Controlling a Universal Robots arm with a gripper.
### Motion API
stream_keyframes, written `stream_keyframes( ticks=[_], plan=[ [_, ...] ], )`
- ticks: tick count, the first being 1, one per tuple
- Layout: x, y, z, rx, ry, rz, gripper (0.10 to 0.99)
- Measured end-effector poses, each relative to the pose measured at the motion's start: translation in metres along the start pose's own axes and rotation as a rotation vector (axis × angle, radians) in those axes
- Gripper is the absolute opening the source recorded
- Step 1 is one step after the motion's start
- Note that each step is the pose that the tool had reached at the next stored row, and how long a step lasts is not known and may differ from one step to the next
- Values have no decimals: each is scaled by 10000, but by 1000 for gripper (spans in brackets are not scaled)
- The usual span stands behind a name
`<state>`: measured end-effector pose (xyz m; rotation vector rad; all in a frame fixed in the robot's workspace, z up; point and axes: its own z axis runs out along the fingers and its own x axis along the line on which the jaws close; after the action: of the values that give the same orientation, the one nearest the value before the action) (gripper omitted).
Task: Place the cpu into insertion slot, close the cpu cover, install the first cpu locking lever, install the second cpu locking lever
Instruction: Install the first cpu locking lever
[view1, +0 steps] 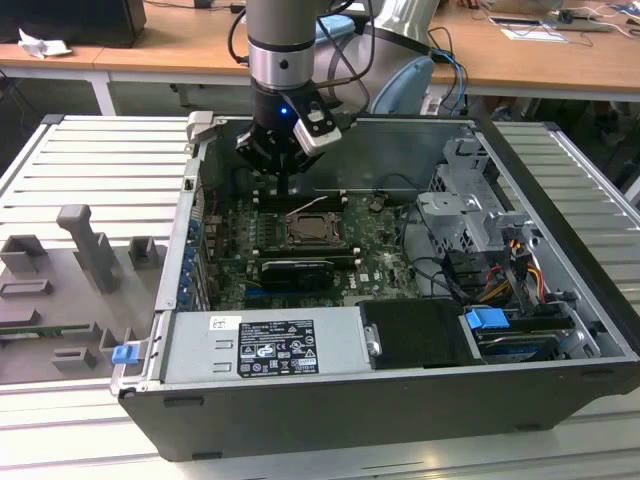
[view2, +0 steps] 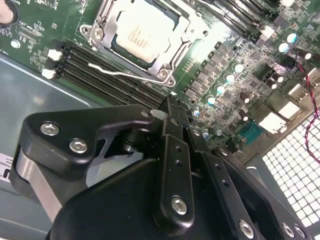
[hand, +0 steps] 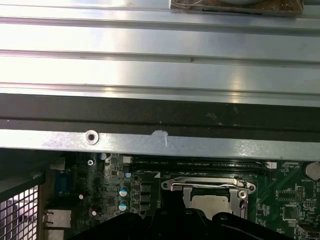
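The open computer case (view1: 400, 400) lay on a slatted metal surface (view1: 90, 160), its motherboard (view1: 385, 265) facing up. In the exterior view the arm's gripper (view1: 285, 185) hung inside the case, just at 11 o'clock from the processor socket and above the board, touching nothing that could be seen. Its fingers (view2: 172, 130) were pressed together with nothing between them, which the second wrist view showed closely, the tips meeting over the row of small capacitors beside the memory slots (view2: 95, 67).

The cpu (view1: 314, 228) sat in the socket near the middle of the board, its dull metal top (view2: 142, 30) showing in both wrist views (hand: 212, 204). The cpu cover (view2: 125, 57) lay flat around it, the square opening framing the chip, with screw heads at the corners (hand: 210, 186). A thin pale wire (view2: 125, 73) ran along the socket's edge next to the memory slots; whether it was a locking lever could not be told.

At 6 o'clock from the socket sat the grey power supply (view1: 270, 345), and at 9 o'clock, outside the case, grey fixtures (view1: 85, 240) stood on the surface
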<state>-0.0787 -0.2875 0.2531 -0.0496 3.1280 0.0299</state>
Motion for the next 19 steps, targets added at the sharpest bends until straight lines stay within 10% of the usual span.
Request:
stream_keyframes(
  ticks=[4,5,9,19],
  plan=[
    [-3,0,7,-4,-2,1,106],
    [-51,-4,30,-214,-5,2,106],
    [-99,-16,75,-489,-20,84,106],
    [-258,-17,232,-481,-2,-262,106]
  ],
)
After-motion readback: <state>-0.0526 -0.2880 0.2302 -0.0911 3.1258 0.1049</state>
